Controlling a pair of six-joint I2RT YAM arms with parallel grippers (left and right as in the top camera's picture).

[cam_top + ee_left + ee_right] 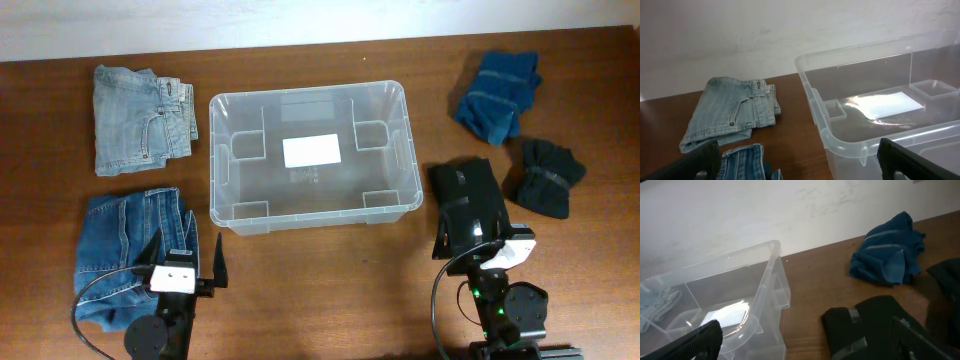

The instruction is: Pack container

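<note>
**Overhead.** The container (pixel 310 218) is located at the centre of the table (pixel 330 290), upright and open. Only a white label (pixel 311 150) is seen on its base, so 0 items have been packed. 5 garments are counted outside it:
- light jeans (pixel 140 118) and dark jeans (pixel 120 250) on the left
- a blue garment (pixel 500 95), a folded black garment (pixel 468 190) and a black bundle (pixel 546 178) on the right

The task is judged not started, with all 5 left to load. The dark jeans are partly covered by the left gripper (pixel 187 262), and the folded black garment by the right gripper (pixel 478 248).

**Left wrist.** The jaws are shown spread wide, with nothing between them. The container is seen to the right, with the light jeans apart from it on the left. The dark jeans are cut off at the lower edge.

**Right wrist.** The jaws are shown apart and empty. Only 2 corners of the container are visible. The black bundle is cut off at the right edge and hard to make out.
</note>
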